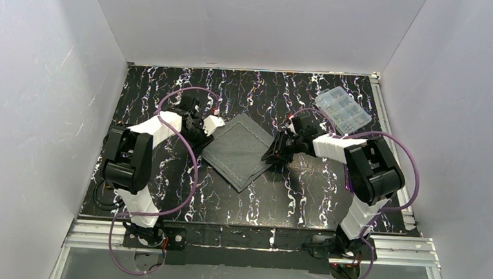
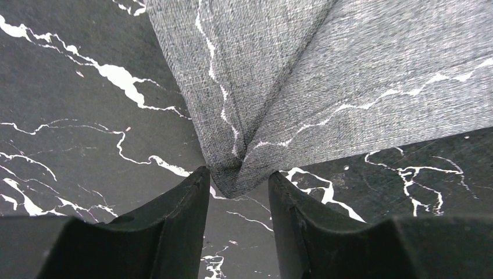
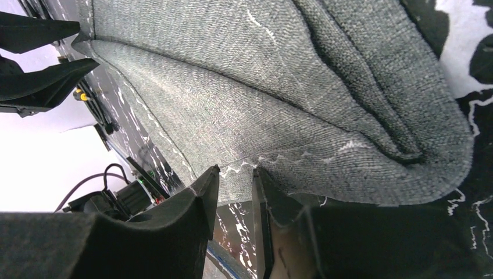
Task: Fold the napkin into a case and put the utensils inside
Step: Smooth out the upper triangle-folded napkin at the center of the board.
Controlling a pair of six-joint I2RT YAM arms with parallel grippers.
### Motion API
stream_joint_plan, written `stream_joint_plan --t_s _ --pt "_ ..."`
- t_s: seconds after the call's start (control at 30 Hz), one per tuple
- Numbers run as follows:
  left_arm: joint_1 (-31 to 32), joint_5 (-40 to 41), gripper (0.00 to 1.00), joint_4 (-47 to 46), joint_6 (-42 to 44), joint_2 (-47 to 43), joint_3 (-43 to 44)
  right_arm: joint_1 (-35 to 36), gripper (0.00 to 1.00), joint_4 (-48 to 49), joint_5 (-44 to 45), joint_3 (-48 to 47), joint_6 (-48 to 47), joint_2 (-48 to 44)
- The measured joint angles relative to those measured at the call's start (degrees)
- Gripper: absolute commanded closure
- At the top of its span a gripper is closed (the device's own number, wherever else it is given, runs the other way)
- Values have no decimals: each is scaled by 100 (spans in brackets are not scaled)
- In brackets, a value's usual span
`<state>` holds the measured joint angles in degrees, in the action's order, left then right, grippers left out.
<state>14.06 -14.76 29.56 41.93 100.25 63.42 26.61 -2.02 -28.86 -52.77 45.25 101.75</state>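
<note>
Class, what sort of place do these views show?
Probably a robotics lab test cell: plain white walls box in a marbled black table, and two robot arms are bolted to a metal rail at its near edge.

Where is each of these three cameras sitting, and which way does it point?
Top external: above and behind the bases, looking down on table, napkin, both arms.
Left wrist: on the left arm, looking past its own fingers at a napkin corner.
Right wrist: on the right arm, looking across the napkin past its own fingers to the left gripper.
Shared: all three show the napkin.
</note>
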Motion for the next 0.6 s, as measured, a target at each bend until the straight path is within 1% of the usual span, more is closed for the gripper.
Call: stream_joint_plan --t_s 0.23,0.5,0.6 --pt "-90 170 60 -87 111 2 -127 -2 66 50 4 20 -2 107" --pt "-212 229 60 -46 177 -4 -125 -24 62 7 35 17 -90 120" --pt "-293 166 59 144 177 -98 -90 -13 62 -157 116 17 -190 -63"
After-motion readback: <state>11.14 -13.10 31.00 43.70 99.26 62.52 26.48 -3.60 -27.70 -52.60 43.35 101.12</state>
